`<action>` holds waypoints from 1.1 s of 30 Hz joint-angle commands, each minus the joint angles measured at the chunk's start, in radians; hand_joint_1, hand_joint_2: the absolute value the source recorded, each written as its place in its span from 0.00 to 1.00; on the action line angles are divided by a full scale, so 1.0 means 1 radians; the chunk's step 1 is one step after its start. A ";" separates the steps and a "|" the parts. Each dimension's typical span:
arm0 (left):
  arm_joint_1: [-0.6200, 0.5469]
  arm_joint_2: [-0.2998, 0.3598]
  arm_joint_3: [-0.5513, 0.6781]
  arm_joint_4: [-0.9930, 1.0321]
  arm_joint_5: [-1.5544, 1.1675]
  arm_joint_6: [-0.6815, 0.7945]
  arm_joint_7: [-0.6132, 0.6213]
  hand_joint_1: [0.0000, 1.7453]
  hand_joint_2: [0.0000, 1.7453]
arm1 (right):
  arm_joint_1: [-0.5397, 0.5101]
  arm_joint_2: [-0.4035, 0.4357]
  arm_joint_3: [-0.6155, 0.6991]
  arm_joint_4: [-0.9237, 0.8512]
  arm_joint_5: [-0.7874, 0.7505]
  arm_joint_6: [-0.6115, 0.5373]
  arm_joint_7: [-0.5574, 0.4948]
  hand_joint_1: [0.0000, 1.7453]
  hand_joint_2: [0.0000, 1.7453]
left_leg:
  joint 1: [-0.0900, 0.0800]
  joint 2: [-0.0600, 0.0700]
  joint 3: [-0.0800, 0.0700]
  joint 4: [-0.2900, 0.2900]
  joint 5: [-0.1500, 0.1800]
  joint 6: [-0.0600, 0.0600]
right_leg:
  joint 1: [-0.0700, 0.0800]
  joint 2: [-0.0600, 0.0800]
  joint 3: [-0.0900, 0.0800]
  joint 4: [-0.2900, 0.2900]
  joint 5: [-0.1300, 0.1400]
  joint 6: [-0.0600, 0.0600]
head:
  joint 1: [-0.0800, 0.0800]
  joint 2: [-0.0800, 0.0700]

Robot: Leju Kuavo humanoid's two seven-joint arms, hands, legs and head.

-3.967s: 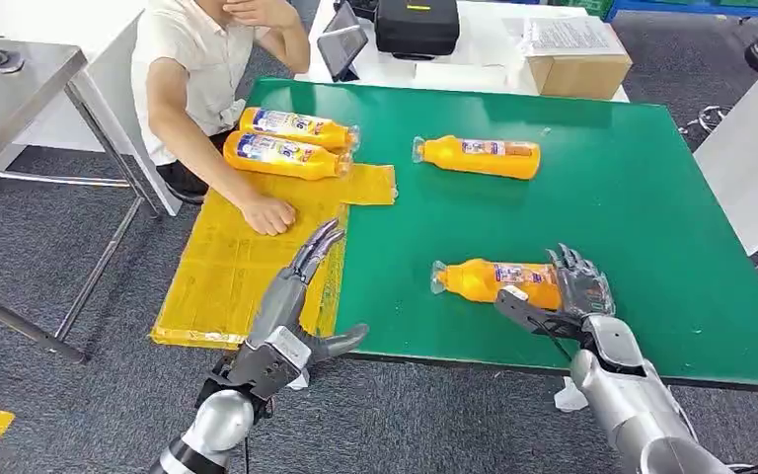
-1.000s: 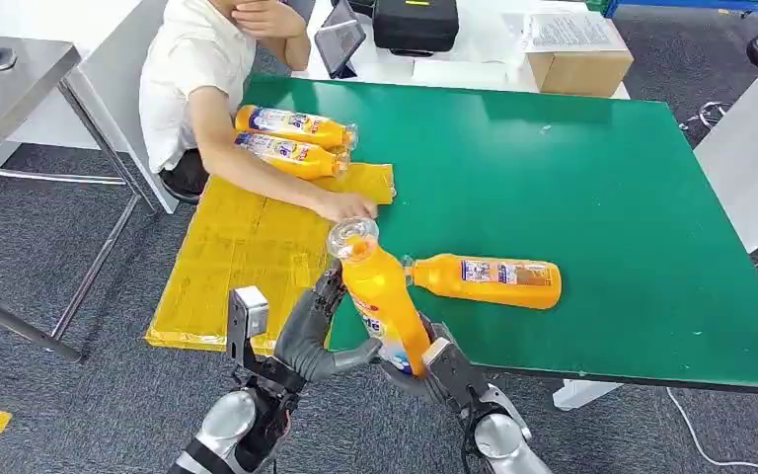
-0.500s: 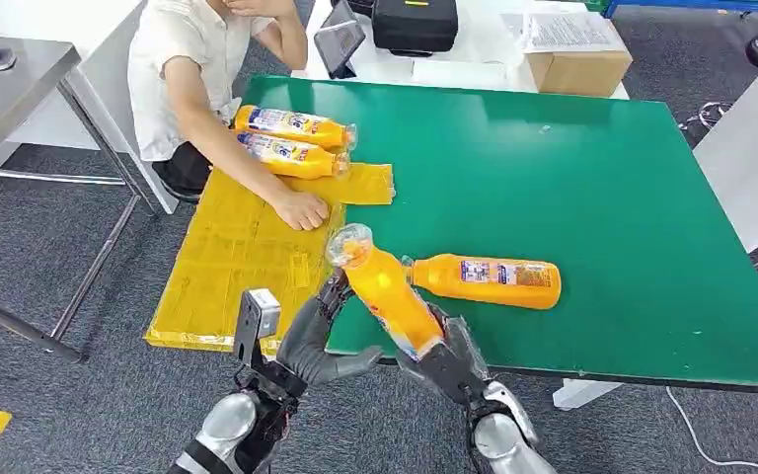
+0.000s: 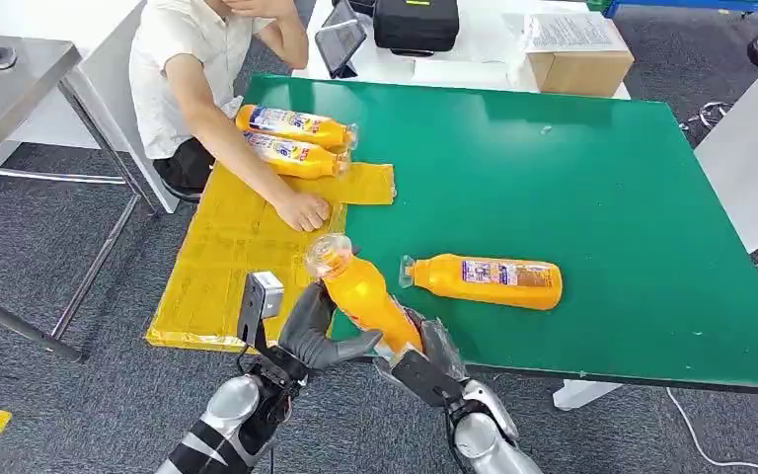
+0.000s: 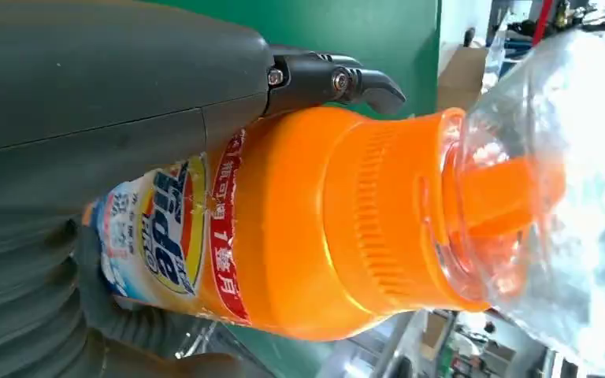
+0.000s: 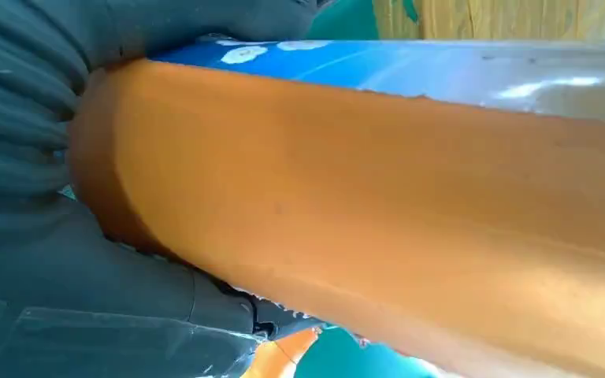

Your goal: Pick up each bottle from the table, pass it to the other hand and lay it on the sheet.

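Observation:
An orange bottle (image 4: 363, 300) with a clear cap is held tilted over the green table's (image 4: 592, 168) near left corner, cap up and toward the yellow sheet (image 4: 227, 267). My right hand (image 4: 424, 361) grips its base. My left hand (image 4: 314, 328) wraps its body just above. The left wrist view shows the left hand (image 5: 110, 102) closed around the bottle (image 5: 299, 228) at its label. In the right wrist view the right hand (image 6: 63, 260) cradles the bottle (image 6: 378, 197). A second bottle (image 4: 484, 280) lies on the table beside them.
Two more bottles (image 4: 296, 126) (image 4: 291, 154) lie at the sheet's far end. A seated person rests a hand (image 4: 304, 210) on the sheet close to the held bottle's cap. A cardboard box (image 4: 580, 61) and a black case (image 4: 416, 24) stand behind the table.
My right hand and the bottle have shifted left and lower, toward the sheet, and my left hand has closed around the bottle's body. The person's hand stays on the sheet.

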State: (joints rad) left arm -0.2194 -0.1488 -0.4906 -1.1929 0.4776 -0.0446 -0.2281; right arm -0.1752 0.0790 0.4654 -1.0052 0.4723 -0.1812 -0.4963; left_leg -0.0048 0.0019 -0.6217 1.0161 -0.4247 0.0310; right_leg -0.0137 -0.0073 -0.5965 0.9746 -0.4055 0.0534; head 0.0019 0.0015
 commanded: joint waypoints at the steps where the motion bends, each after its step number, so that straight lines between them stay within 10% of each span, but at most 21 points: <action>1: -0.069 -0.028 -0.004 0.089 0.076 -0.052 0.004 0.00 1.00 | -0.050 0.028 0.130 0.083 0.003 0.039 -0.050 1.00 1.00 | 0.001 0.000 0.003 0.000 -0.001 -0.002 | 0.001 0.001 0.003 0.000 -0.001 -0.002 | 0.000 0.000; 15: -0.100 -0.027 -0.019 0.193 0.241 -0.143 0.081 0.00 1.00 | -0.098 0.059 0.173 0.126 -0.012 0.017 -0.084 0.98 1.00 | 0.001 0.001 0.003 0.000 -0.001 -0.002 | 0.001 0.001 0.003 0.000 -0.001 -0.002 | 0.000 0.000; 16: -0.107 -0.029 -0.020 0.207 0.247 -0.137 0.073 0.16 1.00 | -0.102 0.063 0.177 0.130 -0.021 0.023 -0.084 0.97 1.00 | 0.001 0.001 0.004 0.000 -0.001 -0.002 | 0.001 0.001 0.004 0.000 -0.001 -0.002 | 0.000 0.000; 17: -0.110 -0.028 -0.022 0.207 0.242 -0.133 0.059 1.00 1.00 | -0.100 0.066 0.175 0.130 -0.029 0.021 -0.084 0.94 1.00 | 0.001 0.001 0.003 0.000 -0.001 -0.002 | 0.001 0.001 0.002 0.000 -0.001 -0.001 | 0.000 0.000; 22: -0.101 -0.024 -0.022 0.178 0.239 -0.130 0.047 1.00 1.00 | -0.091 0.058 0.174 0.119 -0.046 0.026 -0.087 0.87 1.00 | 0.001 0.000 0.003 0.000 -0.001 -0.002 | 0.001 0.001 0.002 0.000 -0.001 -0.002 | 0.000 0.000; 23: -0.097 -0.022 -0.022 0.169 0.239 -0.128 0.047 1.00 1.00 | -0.089 0.057 0.172 0.117 -0.052 0.025 -0.087 0.70 1.00 | 0.001 0.000 0.003 0.000 -0.001 -0.002 | 0.001 0.001 0.002 0.000 -0.001 -0.002 | 0.000 0.000; 24: -0.093 -0.020 -0.022 0.159 0.239 -0.128 0.042 1.00 1.00 | -0.087 0.058 0.169 0.116 -0.057 0.026 -0.086 0.17 1.00 | 0.001 0.000 0.004 0.000 -0.002 -0.002 | 0.001 0.001 0.004 0.001 -0.002 -0.002 | 0.000 0.000; 25: -0.088 -0.019 -0.021 0.143 0.236 -0.126 0.036 1.00 1.00 | -0.084 0.059 0.167 0.113 -0.065 0.029 -0.086 0.00 1.00 | 0.001 0.000 0.003 0.000 -0.001 -0.002 | 0.001 0.001 0.003 0.000 -0.001 -0.002 | 0.000 0.000; 33: -0.083 -0.017 -0.020 0.127 0.235 -0.123 0.033 1.00 1.00 | -0.079 0.060 0.167 0.109 -0.069 0.028 -0.087 0.00 1.00 | 0.001 -0.001 0.002 0.000 -0.001 -0.002 | 0.001 0.000 0.002 0.001 -0.001 -0.002 | 0.000 0.000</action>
State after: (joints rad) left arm -0.2622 -0.1633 -0.4677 -1.0983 0.7111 -0.1701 -0.1923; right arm -0.2257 0.1228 0.5665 -0.9373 0.3979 -0.1659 -0.5821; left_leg -0.0046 0.0017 -0.6218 1.0161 -0.4245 0.0307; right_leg -0.0135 -0.0073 -0.5970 0.9748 -0.4056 0.0533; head 0.0019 0.0015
